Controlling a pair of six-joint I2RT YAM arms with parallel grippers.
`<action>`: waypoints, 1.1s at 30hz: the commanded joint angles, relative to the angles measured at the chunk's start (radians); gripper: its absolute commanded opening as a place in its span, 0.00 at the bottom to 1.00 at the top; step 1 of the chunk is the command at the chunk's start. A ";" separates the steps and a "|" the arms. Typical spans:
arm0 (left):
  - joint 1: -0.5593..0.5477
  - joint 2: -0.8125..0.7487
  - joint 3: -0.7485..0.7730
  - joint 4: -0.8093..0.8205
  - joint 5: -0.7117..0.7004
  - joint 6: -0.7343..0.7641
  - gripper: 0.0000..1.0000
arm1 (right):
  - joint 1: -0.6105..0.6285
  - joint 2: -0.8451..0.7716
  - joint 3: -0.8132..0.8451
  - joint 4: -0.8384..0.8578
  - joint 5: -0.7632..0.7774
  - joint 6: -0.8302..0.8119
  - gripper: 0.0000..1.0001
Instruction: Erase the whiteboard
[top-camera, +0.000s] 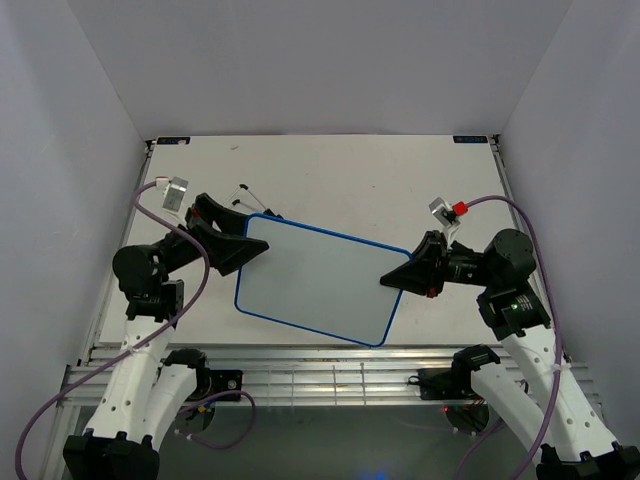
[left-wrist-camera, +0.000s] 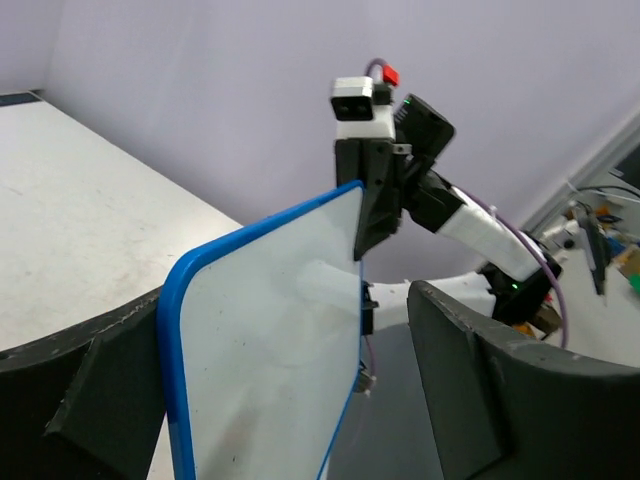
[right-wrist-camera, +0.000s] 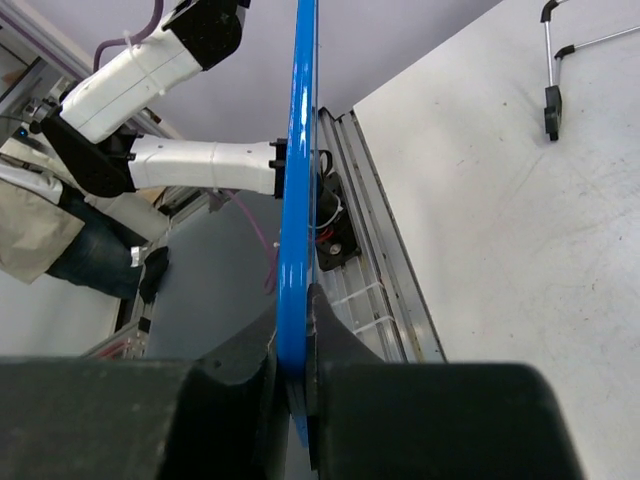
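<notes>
Top external: whiteboard (top-camera: 320, 280) sits over the table's (top-camera: 350, 170) middle, toward the near edge. Its face is plain white inside a thin blue rounded frame. Right gripper (top-camera: 397, 277) is pinched tight on its right edge. Left gripper (top-camera: 258, 233) is spread wide, straddling the far-left corner; contact unclear.

From above, the whiteboard (top-camera: 318, 280) loses part of its 9 o'clock edge under the left fingers (top-camera: 232, 256) and its 3 o'clock edge under the right fingers (top-camera: 408, 272). The right wrist view shows it edge-on, with its face hidden and its frame cut off top and bottom. A thin wire thing (top-camera: 250, 193) lies at 11 o'clock from it on the worktop (top-camera: 340, 170), too small to identify.
</notes>
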 joint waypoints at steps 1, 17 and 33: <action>-0.003 0.011 0.060 -0.228 -0.101 0.160 0.98 | -0.005 -0.006 0.072 0.084 0.071 0.049 0.08; -0.001 -0.055 -0.024 -0.078 0.100 0.159 0.26 | -0.007 0.048 0.138 0.084 0.005 0.035 0.08; -0.003 -0.148 -0.103 -0.057 -0.055 0.128 0.00 | -0.143 0.181 0.187 0.018 -0.043 -0.069 0.27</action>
